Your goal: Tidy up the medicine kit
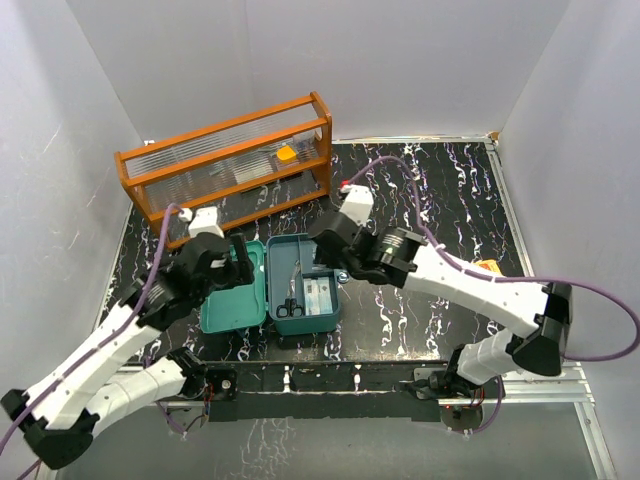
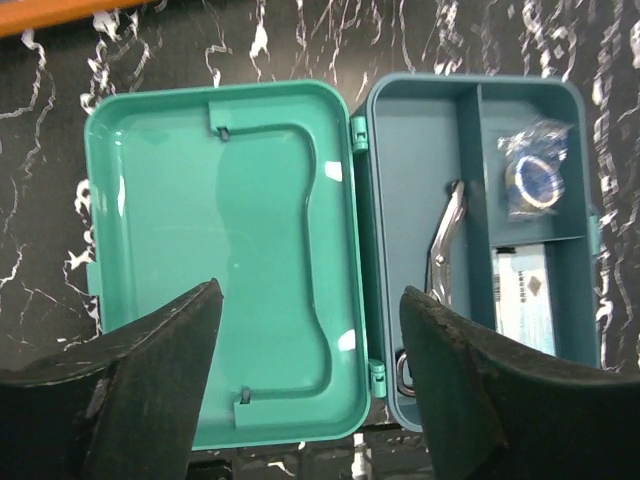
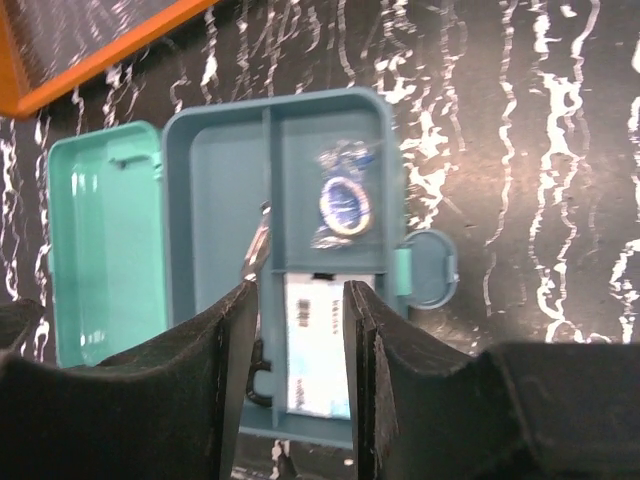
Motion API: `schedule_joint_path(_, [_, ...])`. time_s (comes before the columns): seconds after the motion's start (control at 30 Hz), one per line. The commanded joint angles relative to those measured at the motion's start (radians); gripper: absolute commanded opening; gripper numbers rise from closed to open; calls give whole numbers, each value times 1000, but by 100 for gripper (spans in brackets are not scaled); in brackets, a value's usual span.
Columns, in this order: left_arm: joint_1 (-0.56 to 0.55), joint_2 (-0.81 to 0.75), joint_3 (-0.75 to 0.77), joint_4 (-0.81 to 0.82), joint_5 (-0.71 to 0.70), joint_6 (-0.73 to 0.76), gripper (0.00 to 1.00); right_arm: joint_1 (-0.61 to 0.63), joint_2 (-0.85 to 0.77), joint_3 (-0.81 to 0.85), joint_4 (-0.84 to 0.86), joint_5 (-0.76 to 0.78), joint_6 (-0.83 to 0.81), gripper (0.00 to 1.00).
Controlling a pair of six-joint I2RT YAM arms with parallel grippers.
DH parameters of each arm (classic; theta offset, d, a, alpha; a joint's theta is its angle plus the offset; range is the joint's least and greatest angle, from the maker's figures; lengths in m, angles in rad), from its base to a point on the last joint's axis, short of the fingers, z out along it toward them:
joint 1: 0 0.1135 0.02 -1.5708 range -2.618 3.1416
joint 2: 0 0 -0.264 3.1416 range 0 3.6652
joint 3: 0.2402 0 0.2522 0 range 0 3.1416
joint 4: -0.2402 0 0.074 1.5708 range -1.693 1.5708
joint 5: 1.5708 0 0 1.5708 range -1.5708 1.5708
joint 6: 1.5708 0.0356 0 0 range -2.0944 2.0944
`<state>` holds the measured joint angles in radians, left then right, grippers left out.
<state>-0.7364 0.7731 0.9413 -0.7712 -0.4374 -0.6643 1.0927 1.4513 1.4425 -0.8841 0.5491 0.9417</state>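
The teal medicine kit lies open on the black marbled table, lid (image 1: 232, 295) flat on the left, box (image 1: 305, 318) on the right. The divided box holds scissors (image 2: 445, 240) in the long left compartment, a wrapped blue roll (image 2: 535, 175) at the far right and a white packet (image 2: 525, 300) at the near right. My left gripper (image 2: 310, 380) is open and empty, hovering over the lid's near edge (image 2: 220, 250). My right gripper (image 3: 295, 340) is open and empty above the white packet (image 3: 315, 350). The roll (image 3: 345, 205) and the round front latch (image 3: 430, 268) also show in the right wrist view.
An orange-brown wooden rack (image 1: 230, 165) with clear ribbed panels stands at the back left, close behind the kit. A small orange object (image 1: 487, 266) lies at the right, partly behind the right arm. White walls enclose the table.
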Motion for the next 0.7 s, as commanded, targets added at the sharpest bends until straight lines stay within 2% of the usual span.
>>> schedule_joint_path(0.0, [63, 119, 52, 37, 83, 68, 67, -86, -96, -114, 115, -1, -20, 38])
schedule_joint_path(0.1, [186, 185, 106, 101, 192, 128, 64, -141, -137, -172, 147, -44, -47, 39])
schedule_joint_path(0.2, [300, 253, 160, 130, 291, 162, 58, -189, -158, -197, 163, -88, -77, 39])
schedule_joint_path(0.3, [350, 283, 195, 119, 299, 162, 55, -211, -166, -192, 162, -116, -99, 39])
schedule_joint_path(0.47, [463, 249, 138, 63, 322, 107, 54, -239, -161, -199, 165, -144, -146, 39])
schedule_joint_path(0.53, [517, 212, 88, 36, 349, 72, 55, -247, -156, -205, 165, -164, -157, 39])
schedule_joint_path(0.67, [599, 124, -20, -15, 380, -2, 67, -258, -145, -216, 169, -199, -172, 39])
